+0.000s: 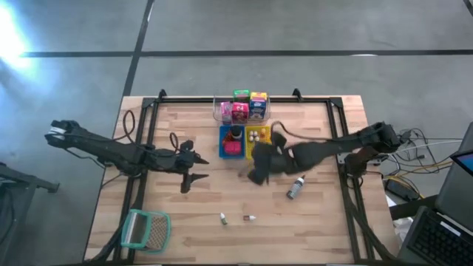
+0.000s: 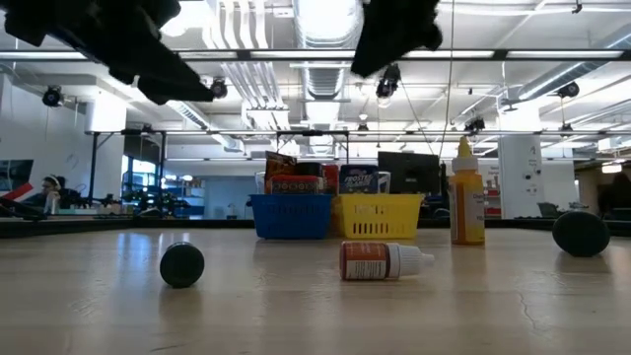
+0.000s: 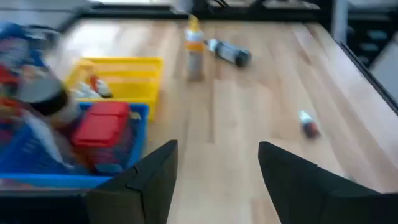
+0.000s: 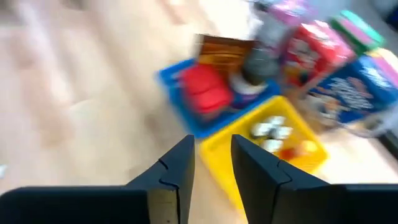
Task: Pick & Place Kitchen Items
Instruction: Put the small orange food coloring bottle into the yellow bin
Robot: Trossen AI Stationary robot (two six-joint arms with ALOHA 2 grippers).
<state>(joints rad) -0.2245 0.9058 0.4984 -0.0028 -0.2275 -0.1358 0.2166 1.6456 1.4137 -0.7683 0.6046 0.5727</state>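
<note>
My left gripper (image 1: 194,171) (image 3: 217,171) hangs open and empty above the bare table, left of the blue tray (image 1: 223,137). My right gripper (image 1: 257,174) (image 4: 212,158) hovers just near of the yellow tray (image 1: 264,137), its fingers a little apart with nothing between them. A small grey bottle (image 1: 295,187) (image 2: 385,261) lies on its side right of it. Two tiny pieces (image 1: 222,218) (image 1: 250,218) lie near the table's near edge. A yellow-orange bottle (image 2: 467,205) (image 3: 194,45) stands upright. The blue tray holds a red piece (image 4: 205,90) and a dark jar (image 4: 260,65). Pale egg-like pieces (image 4: 272,130) sit in the yellow tray.
A clear tub (image 1: 219,111) behind the trays holds pink, green and blue packets (image 1: 240,109). A teal-rimmed mesh basket (image 1: 145,229) lies at the near left corner. The low view shows two dark round objects (image 2: 181,264) (image 2: 580,234) on the table. Bare wood lies between the grippers and the near edge.
</note>
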